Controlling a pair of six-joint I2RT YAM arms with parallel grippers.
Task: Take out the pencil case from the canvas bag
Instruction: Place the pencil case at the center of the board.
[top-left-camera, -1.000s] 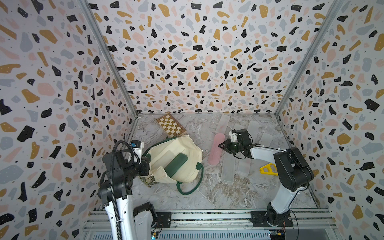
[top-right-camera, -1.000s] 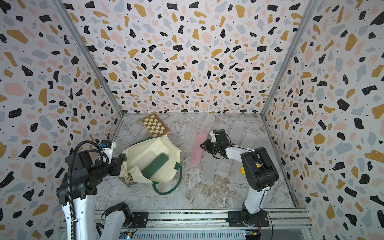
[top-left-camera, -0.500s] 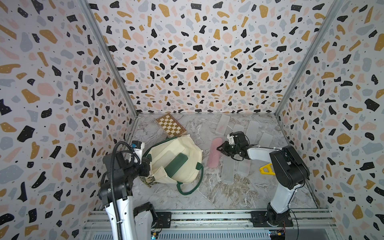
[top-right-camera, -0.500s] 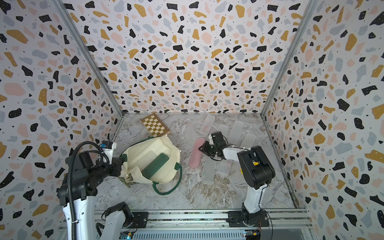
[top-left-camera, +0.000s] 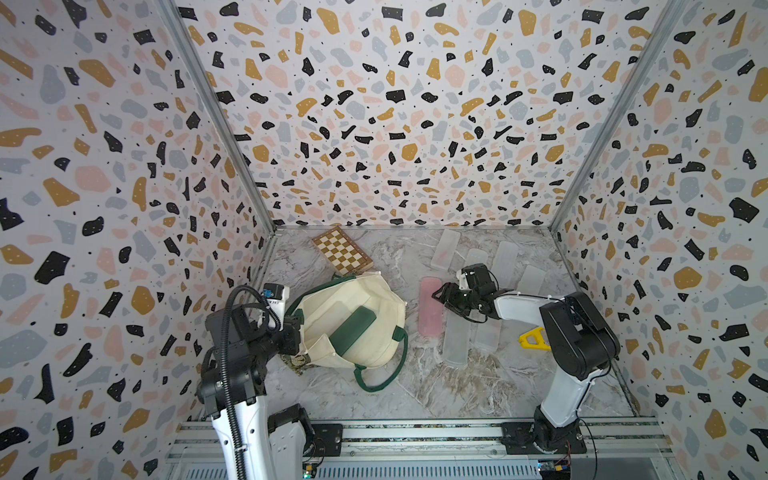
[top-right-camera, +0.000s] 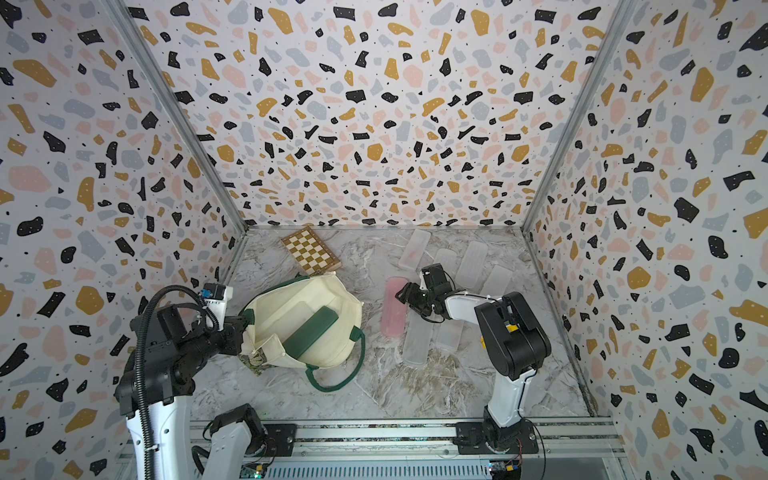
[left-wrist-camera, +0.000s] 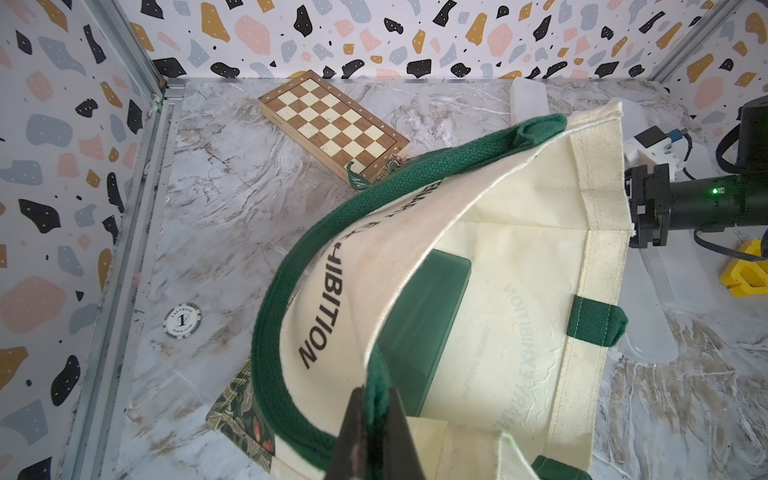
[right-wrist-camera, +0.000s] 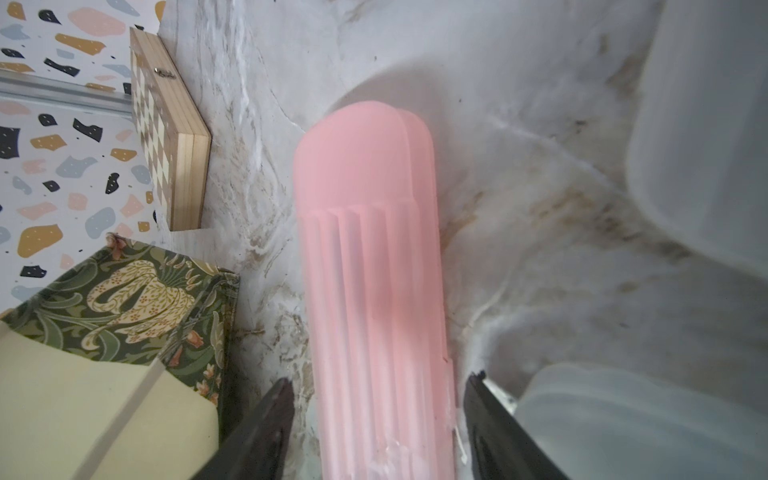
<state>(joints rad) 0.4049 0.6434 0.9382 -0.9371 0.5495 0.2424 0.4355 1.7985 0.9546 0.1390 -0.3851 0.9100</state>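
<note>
Right wrist view: right tool spread wide, one finger on each side of the pink case, with a gap showing on both sides.
Left wrist view: left tool pressed together, pinching the bag by its green strap at the rim, so the mouth stands open.
Bag: lies on its side on the table, mouth opening upward.
Green case: inside the bag, flat on its lower wall, seen through the mouth.
Pink case: out on the table, just beside the bag, between it and the clear cases.
Clear cases: several, scattered around the right arm.
Chessboard: at the back, near the bag's far corner.
Chip: on the table by the left wall.
</note>
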